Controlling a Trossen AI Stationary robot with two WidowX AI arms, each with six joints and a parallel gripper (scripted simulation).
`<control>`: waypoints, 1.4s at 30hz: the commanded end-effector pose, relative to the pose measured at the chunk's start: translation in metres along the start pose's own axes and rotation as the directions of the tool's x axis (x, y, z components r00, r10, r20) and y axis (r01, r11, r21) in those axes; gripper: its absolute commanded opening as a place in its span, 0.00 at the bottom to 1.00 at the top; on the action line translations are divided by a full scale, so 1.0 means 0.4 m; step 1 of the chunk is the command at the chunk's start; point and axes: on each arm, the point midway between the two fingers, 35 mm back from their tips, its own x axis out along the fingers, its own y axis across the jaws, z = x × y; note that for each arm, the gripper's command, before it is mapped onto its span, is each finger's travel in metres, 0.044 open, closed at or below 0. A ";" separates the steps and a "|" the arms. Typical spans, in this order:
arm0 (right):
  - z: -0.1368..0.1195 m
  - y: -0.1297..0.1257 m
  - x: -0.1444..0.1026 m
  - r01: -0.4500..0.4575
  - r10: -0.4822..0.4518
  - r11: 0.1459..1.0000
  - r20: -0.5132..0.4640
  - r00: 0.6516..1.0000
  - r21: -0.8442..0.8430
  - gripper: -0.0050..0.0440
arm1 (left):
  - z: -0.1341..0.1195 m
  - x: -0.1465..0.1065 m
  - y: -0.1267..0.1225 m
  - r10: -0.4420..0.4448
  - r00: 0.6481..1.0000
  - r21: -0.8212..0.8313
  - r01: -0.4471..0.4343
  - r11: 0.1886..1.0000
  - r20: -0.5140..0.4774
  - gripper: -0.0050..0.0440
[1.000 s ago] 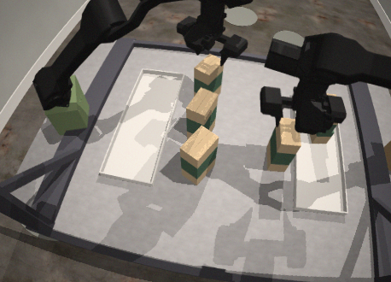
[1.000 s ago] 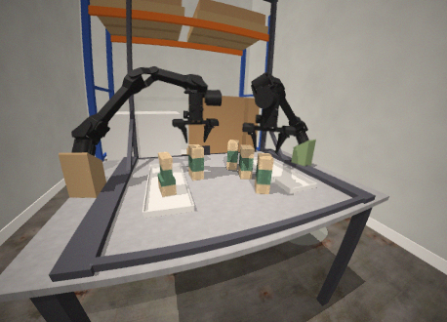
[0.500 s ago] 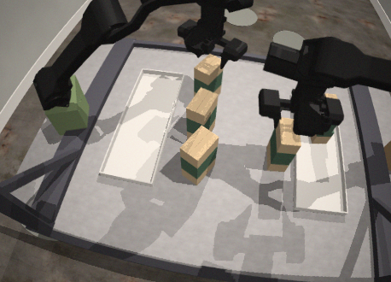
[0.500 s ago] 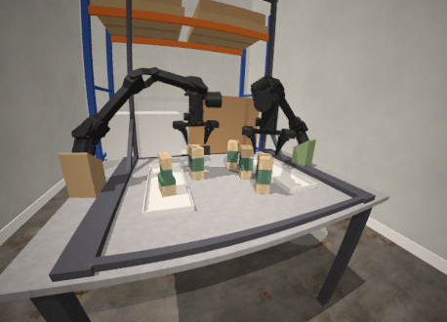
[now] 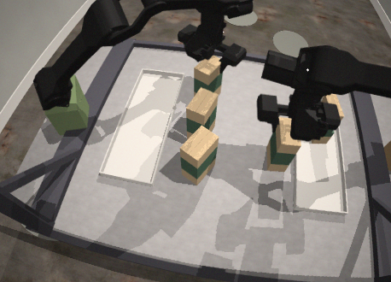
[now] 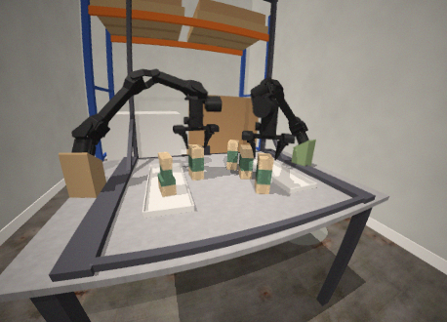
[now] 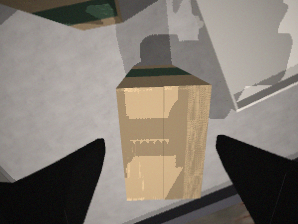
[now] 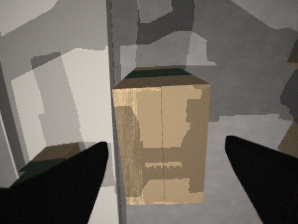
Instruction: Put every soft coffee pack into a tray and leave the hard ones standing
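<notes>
My left gripper [image 5: 215, 60] [image 6: 266, 152] [image 7: 160, 142] is open, fingertips either side of the far pack [image 5: 207, 69] [image 6: 264, 176] [image 7: 145, 107], with gaps. The middle pack [image 5: 201, 107] [image 6: 246, 163] and near pack [image 5: 199, 148] [image 6: 232, 154] stand in its row beside the left tray [image 5: 125, 179]. My right gripper [image 5: 299, 130] [image 6: 196, 145] [image 8: 166, 145] is open, fingertips either side of a pack [image 5: 282, 156] [image 6: 196, 167] [image 8: 160, 110] standing just outside the right tray [image 5: 320, 210] [image 6: 168, 212]. Another pack [image 5: 332, 102] [image 6: 167, 175] [image 8: 50, 156] stands in that tray, its outline stepped mid-height. Finger contact is unclear.
Dark frame rails [image 5: 98, 249] [image 6: 220, 242] edge the bench. A green block [image 5: 68, 116] [image 6: 304, 152] stands by the left arm's base, a brown block [image 6: 80, 176] by the right arm's. Bench surface lies between the rows.
</notes>
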 end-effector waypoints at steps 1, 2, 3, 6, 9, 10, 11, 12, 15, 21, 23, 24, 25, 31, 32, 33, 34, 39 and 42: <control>0.009 -0.002 0.002 0.010 -0.010 1.000 -0.002 1.000 -0.005 0.85 | 0.004 -0.001 0.011 0.010 1.000 0.005 -0.010 1.000 -0.010 0.87; 0.009 -0.002 0.005 0.010 -0.010 1.000 -0.002 1.000 -0.005 0.85 | 0.004 0.002 0.011 0.010 1.000 0.005 -0.010 1.000 -0.010 0.87; 0.009 -0.002 0.008 0.010 -0.010 1.000 -0.002 1.000 -0.005 0.85 | 0.004 0.005 0.011 0.010 1.000 0.005 -0.010 1.000 -0.010 0.87; 0.009 -0.002 0.018 0.010 -0.010 1.000 -0.002 1.000 -0.005 0.85 | 0.004 0.015 0.011 0.010 1.000 0.005 -0.010 1.000 -0.010 0.87; 0.009 -0.002 0.028 0.010 -0.010 1.000 -0.001 1.000 -0.005 0.85 | 0.004 0.025 0.011 0.010 1.000 0.005 -0.010 1.000 -0.010 0.87; 0.009 -0.002 0.032 0.010 -0.010 1.000 -0.001 1.000 -0.005 0.85 | 0.003 0.029 0.011 0.010 1.000 0.005 -0.010 1.000 -0.010 0.87; 0.009 -0.002 0.035 0.010 -0.010 1.000 -0.001 1.000 -0.005 0.85 | 0.003 0.032 0.011 0.010 1.000 0.005 -0.010 1.000 -0.010 0.87; 0.009 -0.002 0.035 0.010 -0.010 1.000 -0.001 1.000 -0.005 0.85 | 0.003 0.032 0.011 0.010 1.000 0.005 -0.010 1.000 -0.010 0.87; 0.009 -0.002 0.042 0.010 -0.010 1.000 -0.001 1.000 -0.005 0.85 | 0.003 0.039 0.011 0.010 1.000 0.005 -0.010 1.000 -0.010 0.87; 0.009 -0.003 0.062 0.010 -0.010 1.000 -0.001 1.000 -0.005 0.85 | 0.003 0.059 0.011 0.010 1.000 0.005 -0.010 1.000 -0.009 0.87; 0.009 -0.003 0.068 0.010 -0.010 1.000 -0.001 1.000 -0.005 0.85 | 0.003 0.065 0.011 0.010 1.000 0.005 -0.010 1.000 -0.009 0.87; 0.009 -0.003 0.072 0.010 -0.010 1.000 -0.001 1.000 -0.005 0.85 | 0.003 0.069 0.011 0.010 1.000 0.005 -0.010 1.000 -0.009 0.87; 0.009 -0.003 0.075 0.010 -0.010 1.000 -0.001 1.000 -0.005 0.85 | 0.003 0.072 0.011 0.010 1.000 0.005 -0.010 1.000 -0.009 0.87; 0.009 -0.003 0.088 0.010 -0.010 1.000 -0.001 1.000 -0.005 0.85 | 0.003 0.086 0.011 0.011 1.000 0.005 -0.011 1.000 -0.009 0.87; 0.009 -0.003 0.092 0.010 -0.010 1.000 -0.001 1.000 -0.005 0.85 | 0.003 0.089 0.012 0.011 1.000 0.005 -0.011 1.000 -0.009 0.87; 0.009 -0.003 0.095 0.010 -0.010 1.000 -0.001 1.000 -0.005 0.85 | 0.003 0.092 0.012 0.011 1.000 0.005 -0.011 1.000 -0.009 0.87; 0.009 -0.003 0.098 0.010 -0.010 1.000 -0.001 1.000 -0.005 0.85 | 0.003 0.096 0.012 0.011 1.000 0.005 -0.011 1.000 -0.009 0.87; 0.009 -0.003 0.115 0.010 -0.010 1.000 0.000 1.000 -0.005 0.85 | 0.003 0.110 0.012 0.011 1.000 0.005 -0.011 1.000 -0.009 0.87; 0.009 -0.003 0.123 0.010 -0.010 1.000 0.000 1.000 -0.005 0.85 | 0.003 0.110 0.012 0.011 1.000 0.005 -0.011 1.000 -0.009 0.87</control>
